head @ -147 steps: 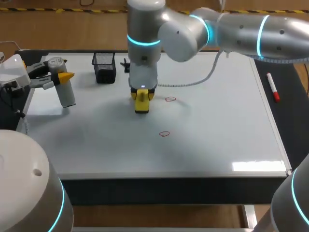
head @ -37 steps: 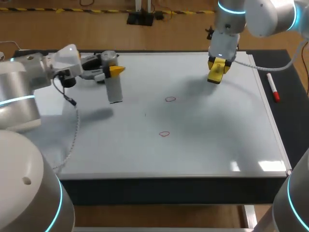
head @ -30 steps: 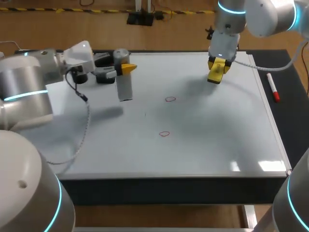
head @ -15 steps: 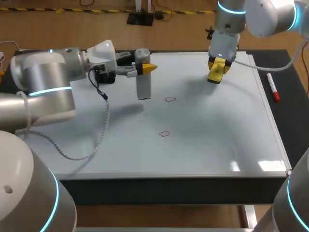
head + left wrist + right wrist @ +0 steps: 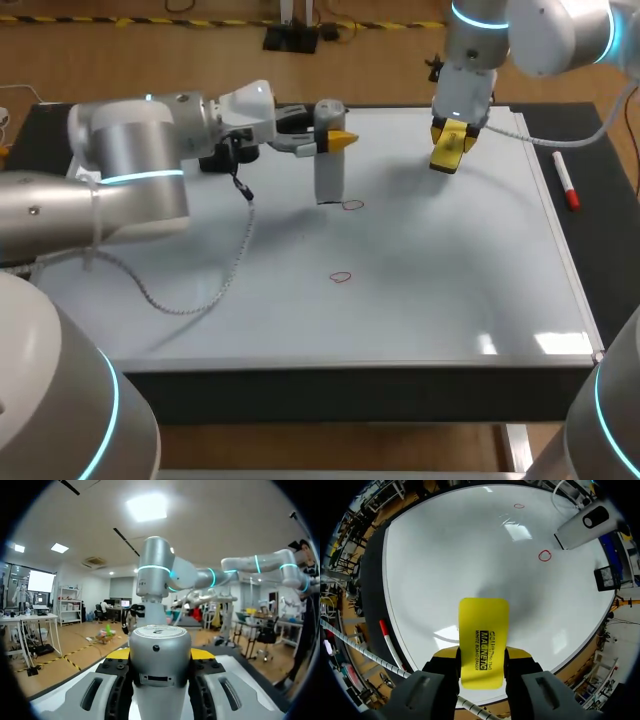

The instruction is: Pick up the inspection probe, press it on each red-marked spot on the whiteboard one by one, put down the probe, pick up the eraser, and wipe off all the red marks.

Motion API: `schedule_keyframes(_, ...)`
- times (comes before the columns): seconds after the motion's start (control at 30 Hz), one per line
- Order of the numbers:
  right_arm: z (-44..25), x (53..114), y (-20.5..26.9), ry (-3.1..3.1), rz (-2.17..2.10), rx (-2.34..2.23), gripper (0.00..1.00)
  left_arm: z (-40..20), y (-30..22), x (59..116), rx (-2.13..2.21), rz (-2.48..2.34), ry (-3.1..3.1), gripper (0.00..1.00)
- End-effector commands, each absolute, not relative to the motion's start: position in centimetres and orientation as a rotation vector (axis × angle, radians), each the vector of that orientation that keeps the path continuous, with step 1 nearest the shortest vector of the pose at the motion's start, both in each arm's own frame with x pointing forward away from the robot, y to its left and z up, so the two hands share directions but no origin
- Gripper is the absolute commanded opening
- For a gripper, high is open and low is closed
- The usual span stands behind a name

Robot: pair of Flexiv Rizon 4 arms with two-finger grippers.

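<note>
While the left claw (image 5: 330, 141) pinches the upright grey cylindrical probe (image 5: 330, 172) from two sides, the probe's lower end stands just beside the farther red ring (image 5: 352, 205) on the white whiteboard (image 5: 450, 300). The nearer red ring (image 5: 341, 277) lies apart on open board. The right claw (image 5: 452, 136) clamps the flat yellow eraser (image 5: 444, 158) above the far right part, well apart from both rings. A red-capped marker (image 5: 566, 185) lies on the dark worktop (image 5: 600, 250) past the board's right edge. The left arm's coiled cable (image 5: 200, 295) hangs over the board's left side.
</note>
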State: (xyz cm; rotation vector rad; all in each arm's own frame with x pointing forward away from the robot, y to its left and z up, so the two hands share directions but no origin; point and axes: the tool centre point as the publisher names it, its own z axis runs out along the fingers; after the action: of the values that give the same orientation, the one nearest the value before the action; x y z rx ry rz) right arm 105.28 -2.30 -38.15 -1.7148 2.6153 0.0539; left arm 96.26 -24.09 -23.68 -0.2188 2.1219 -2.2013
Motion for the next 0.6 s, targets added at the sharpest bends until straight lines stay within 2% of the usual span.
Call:
schedule_keyframes(0.03, -38.0, 105.3, -2.4, 2.615, 0.049, -1.719, 0.00, -24.6, -25.3, 97.1, -0.180, -2.241, 2.128, 0.00)
schedule_keyframes(0.6, -38.0, 105.3, -2.4, 2.615, 0.049, -1.719, 0.00, -25.6, -27.3, 97.1, -0.125, -2.289, 2.128, 0.00)
